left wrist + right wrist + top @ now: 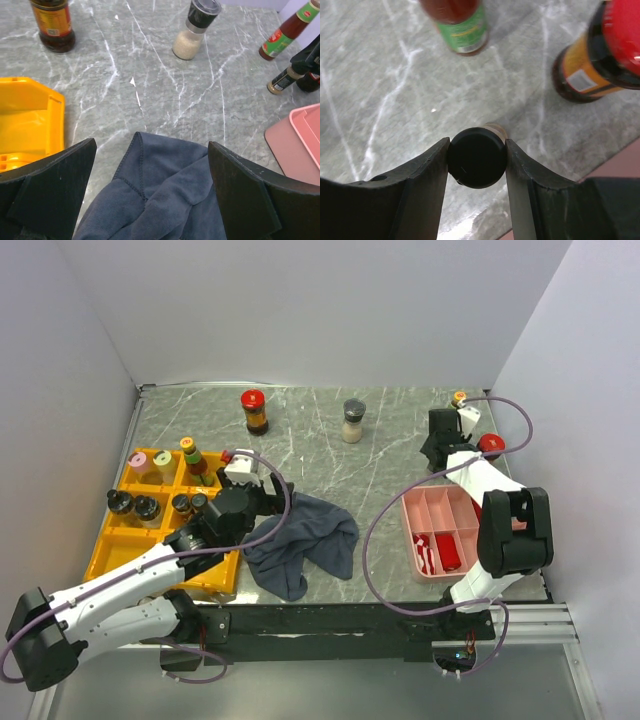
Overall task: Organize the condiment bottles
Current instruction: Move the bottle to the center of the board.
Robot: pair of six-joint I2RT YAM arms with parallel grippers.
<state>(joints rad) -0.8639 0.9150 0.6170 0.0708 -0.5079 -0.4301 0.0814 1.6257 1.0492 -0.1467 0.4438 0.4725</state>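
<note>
In the right wrist view my right gripper [477,157] is shut on the black cap of a small condiment bottle [477,159] standing on the marble table. A red sauce bottle with a green label [460,25] and a dark red-capped jar [600,55] stand just beyond it. Seen from above, that gripper [440,443] is at the far right. My left gripper [150,195] is open, hovering over the dark cloth [165,190] with nothing between its fingers. A red-capped dark jar [254,410] and a grey-capped shaker [353,420] stand at the back. Several bottles fill the yellow tray [120,545].
A pink compartment tray [440,530] sits in front of the right gripper, holding red items. The dark cloth [300,540] lies bunched between the two trays. An orange-capped bottle [459,397] stands in the far right corner. White walls enclose the table on three sides.
</note>
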